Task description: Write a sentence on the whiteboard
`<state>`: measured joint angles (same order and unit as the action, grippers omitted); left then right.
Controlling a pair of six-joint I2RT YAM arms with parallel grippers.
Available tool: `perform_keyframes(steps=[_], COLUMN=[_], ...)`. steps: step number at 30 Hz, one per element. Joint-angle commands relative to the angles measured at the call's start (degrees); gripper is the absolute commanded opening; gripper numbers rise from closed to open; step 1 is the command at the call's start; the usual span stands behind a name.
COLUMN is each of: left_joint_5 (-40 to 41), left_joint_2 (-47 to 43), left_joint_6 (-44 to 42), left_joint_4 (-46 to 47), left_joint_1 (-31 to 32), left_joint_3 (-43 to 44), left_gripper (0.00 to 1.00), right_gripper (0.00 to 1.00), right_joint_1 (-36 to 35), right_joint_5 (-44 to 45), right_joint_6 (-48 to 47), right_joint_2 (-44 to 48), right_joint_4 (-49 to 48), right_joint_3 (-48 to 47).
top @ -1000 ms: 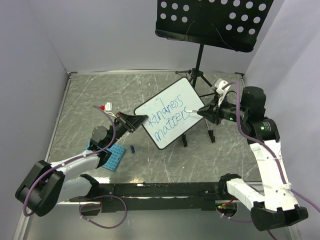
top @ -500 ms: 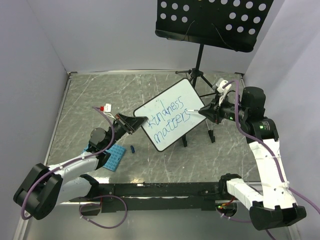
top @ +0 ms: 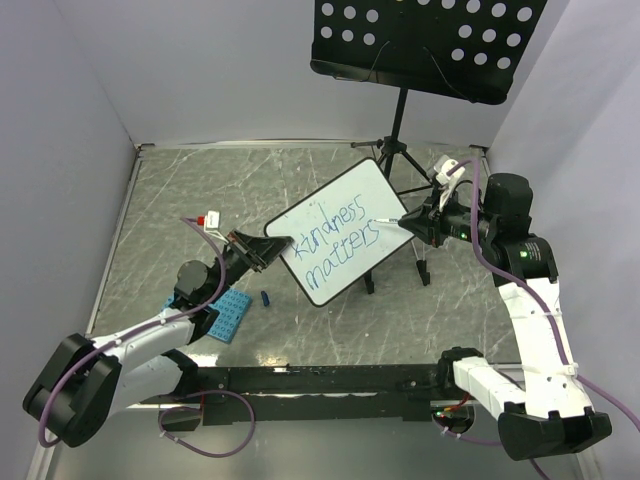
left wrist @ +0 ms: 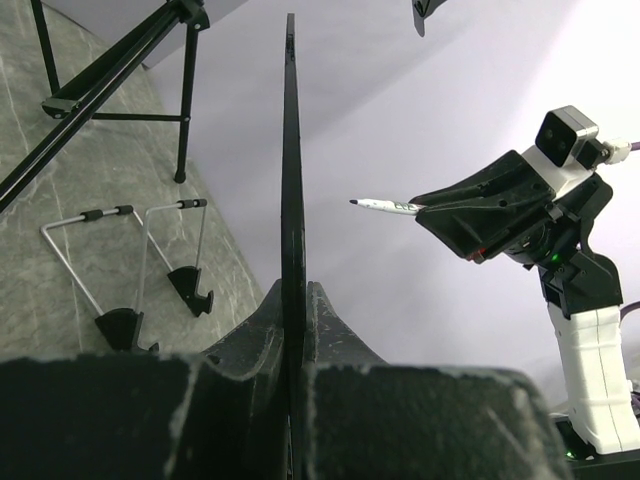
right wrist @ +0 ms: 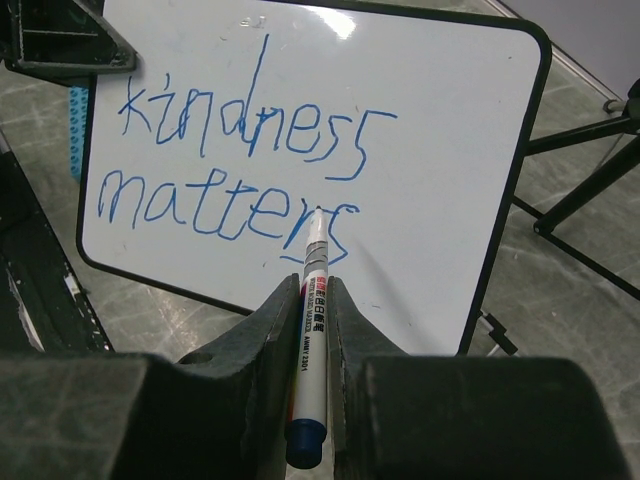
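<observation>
The left gripper (top: 272, 243) is clamped on the whiteboard's (top: 345, 215) edge, and the right gripper (top: 407, 222), clamped on the marker (right wrist: 315, 262), hovers past the sentence (right wrist: 235, 175), "kindness matters", perhaps not yet finished.

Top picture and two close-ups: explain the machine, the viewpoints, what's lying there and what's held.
Two robot arms are bolted to a grey table. The wide picture looks down from above; each close-up comes from a wrist camera. The left gripper is shut on the edge of a whiteboard, holding it up. The right gripper is shut on a marker, its tip off the board by the blue writing, "kindness matters". On the table: a music stand and a blue studded plate.
</observation>
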<state>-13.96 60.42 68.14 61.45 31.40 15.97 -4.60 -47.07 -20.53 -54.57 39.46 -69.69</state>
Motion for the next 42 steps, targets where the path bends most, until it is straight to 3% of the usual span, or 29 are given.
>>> perform_keyframes(steps=[1, 42], left_joint_5=[-0.28, -7.93], left_joint_2=[-3.03, -6.11], left_joint_6=[0.68, 0.06], left_joint_4=[9.39, 7.02], left_joint_1=[-0.46, -3.8], left_joint_3=[0.47, 0.47], left_gripper=[0.01, 0.01], right_gripper=[0.0, 0.0], right_joint_1=[0.56, 0.91], right_joint_5=[-1.01, -1.71], right_joint_6=[0.41, -5.83], right_joint_2=[-0.01, -0.72], right_joint_4=[-1.85, 2.72], right_joint_3=[0.26, -2.91])
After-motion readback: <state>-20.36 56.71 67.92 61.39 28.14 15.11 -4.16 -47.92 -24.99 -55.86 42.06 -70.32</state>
